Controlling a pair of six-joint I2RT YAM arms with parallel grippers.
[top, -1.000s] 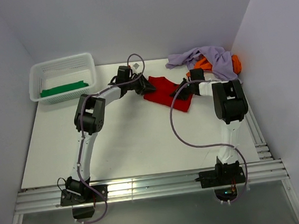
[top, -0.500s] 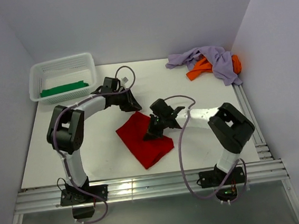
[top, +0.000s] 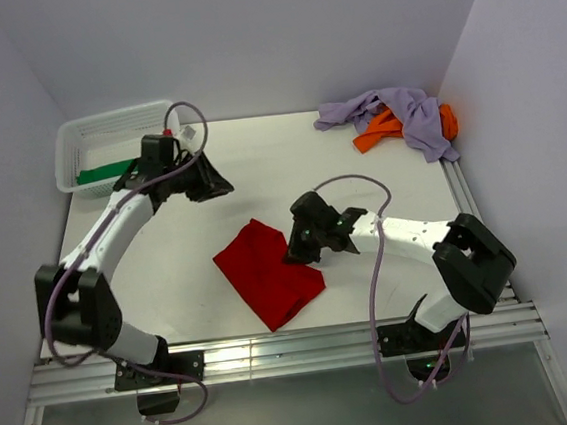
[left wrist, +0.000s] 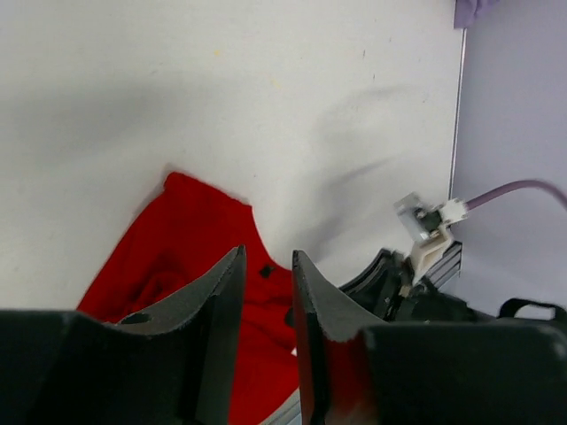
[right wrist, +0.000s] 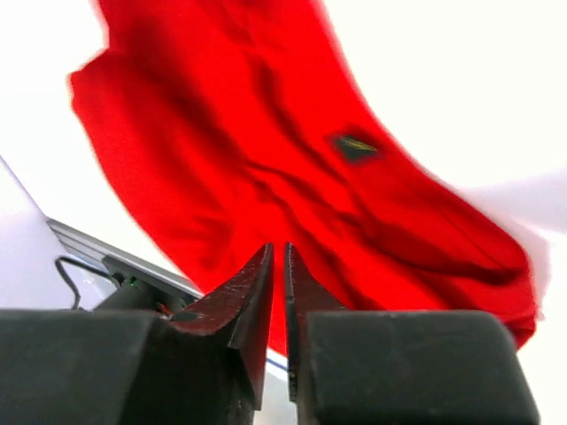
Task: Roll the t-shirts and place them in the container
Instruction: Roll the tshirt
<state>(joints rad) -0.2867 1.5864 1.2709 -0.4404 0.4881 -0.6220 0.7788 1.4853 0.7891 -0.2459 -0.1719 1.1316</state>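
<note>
A bright red t-shirt (top: 267, 272) lies crumpled flat on the white table, near the middle front. My right gripper (top: 290, 253) hovers low at its right edge, jaws parted by a narrow slit with nothing between them; the red t-shirt (right wrist: 266, 150) fills the right wrist view beyond the right gripper (right wrist: 276, 250). My left gripper (top: 221, 186) is raised, behind and to the left of the shirt, apart from it. In the left wrist view the left gripper (left wrist: 267, 254) is open and empty above the red cloth (left wrist: 182, 243). A green t-shirt (top: 99, 173) lies in the basket.
The white mesh basket (top: 114, 123) stands at the back left. A lavender t-shirt (top: 399, 111) and an orange one (top: 375, 137) lie heaped at the back right corner. Aluminium rails (top: 277, 354) run along the near edge, and walls close in on the left, right and back.
The red t-shirt has been brought from the back right to the near middle. My left gripper has drawn back to the left, away from it. The right jaws have parted slightly.
</note>
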